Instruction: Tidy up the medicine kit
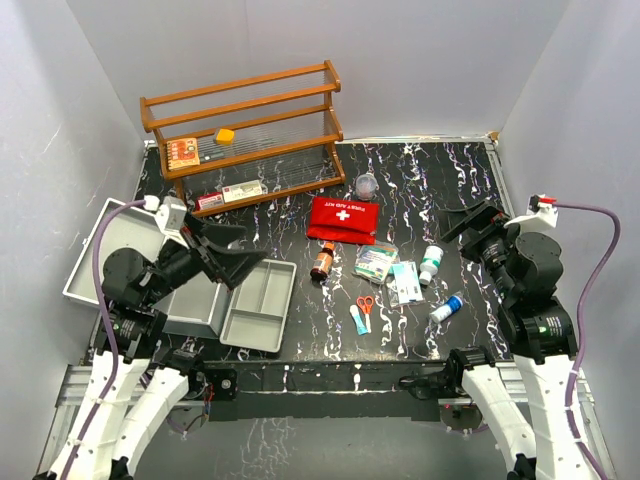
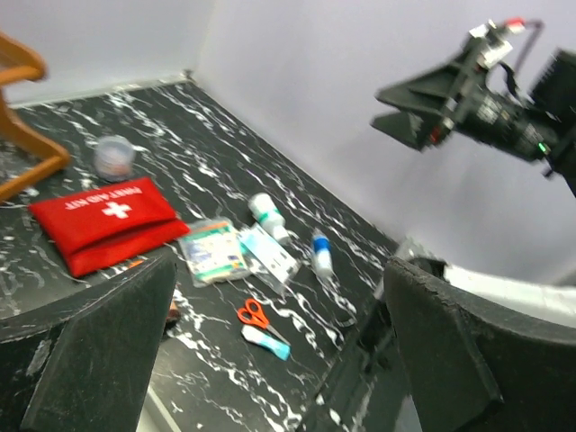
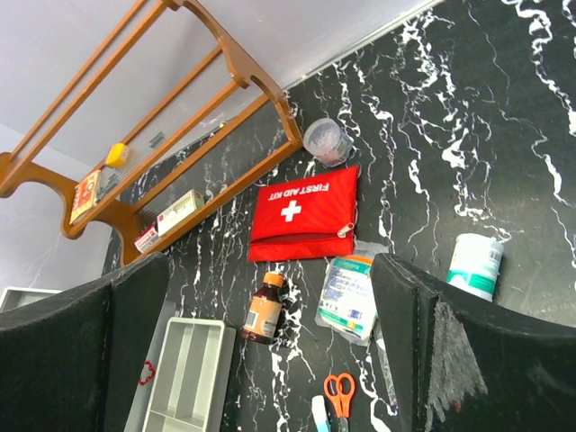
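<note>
Barely started, I'd say: the medicine kit lies open, its tray empty beside it, red pouch and scissors loose outside, left gripper and right gripper both spread wide, holding nothing

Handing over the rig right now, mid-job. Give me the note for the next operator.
Left gripper: open, empty, over the kit's right edge.
Right gripper: open, empty, raised at the right of the table.
Medicine kit: lid open, at the left; its grey tray sits beside it, empty.
Done: nothing visibly packed.
Left: red first aid pouch, brown bottle, packets, white bottle, blue-tipped bottle, scissors, tube, all loose.
</note>
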